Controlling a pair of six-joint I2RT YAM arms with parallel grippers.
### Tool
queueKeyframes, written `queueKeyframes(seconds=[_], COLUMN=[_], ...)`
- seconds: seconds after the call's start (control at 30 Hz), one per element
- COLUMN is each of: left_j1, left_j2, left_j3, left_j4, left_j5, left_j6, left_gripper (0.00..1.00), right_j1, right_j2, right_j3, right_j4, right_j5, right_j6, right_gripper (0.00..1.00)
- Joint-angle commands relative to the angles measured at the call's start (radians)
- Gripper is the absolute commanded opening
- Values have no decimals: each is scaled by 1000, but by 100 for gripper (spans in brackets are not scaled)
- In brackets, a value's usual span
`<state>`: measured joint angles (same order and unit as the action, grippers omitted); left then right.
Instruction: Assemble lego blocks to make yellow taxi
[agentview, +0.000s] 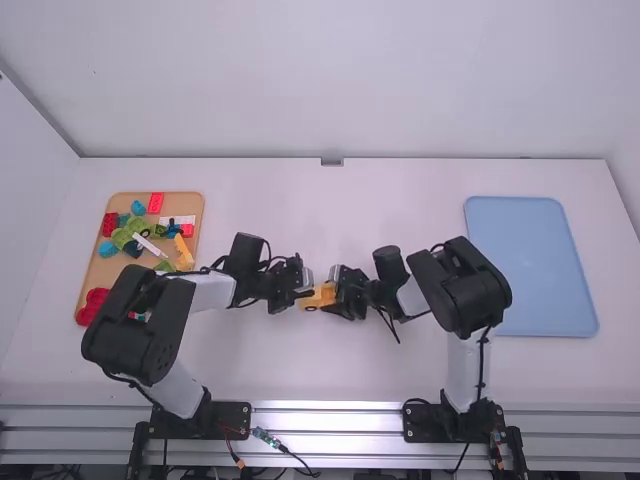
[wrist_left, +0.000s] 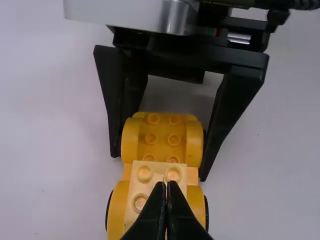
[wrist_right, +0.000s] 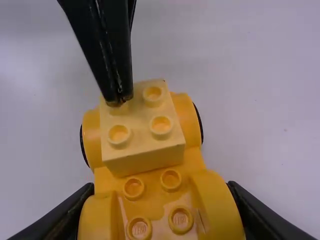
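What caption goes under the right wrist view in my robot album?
The left tool, tips together at a pale block on the yellow car, which the right tool holds.

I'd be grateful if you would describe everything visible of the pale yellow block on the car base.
The pale yellow block is a squarish, smooth, plastic-looking brick with straight sides and four round studs on top, in two rows of two. It sits studs up between the wheel arches at one end of the deeper yellow car base, roughly in line with it. The left gripper's closed fingertips are at one stud, partly hiding it. The right gripper grips the base's other end, not the block.
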<state>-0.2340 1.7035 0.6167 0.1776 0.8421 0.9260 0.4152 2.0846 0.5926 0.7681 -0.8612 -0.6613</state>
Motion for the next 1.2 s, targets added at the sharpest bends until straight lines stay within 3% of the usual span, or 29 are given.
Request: queueKeyframes(seconds=[0.0,0.67,1.17], left_j1=[-2,-2,-2], left_j2=[11,90,90], left_j3=[-15,-14,31], left_j4=[-8,-38,-146], left_j5=[-29,-141,-314], left_j6=[-21,-56,-134], left_gripper=[2,2,2], right_j1=[5,4,3], right_j2=[24,24,24], right_j3=[-23,-23,-23], right_j4=[-32,-32,-32], right_j5=[47,48,55], right_j6=[29,29,29], right_gripper=[62,62,62])
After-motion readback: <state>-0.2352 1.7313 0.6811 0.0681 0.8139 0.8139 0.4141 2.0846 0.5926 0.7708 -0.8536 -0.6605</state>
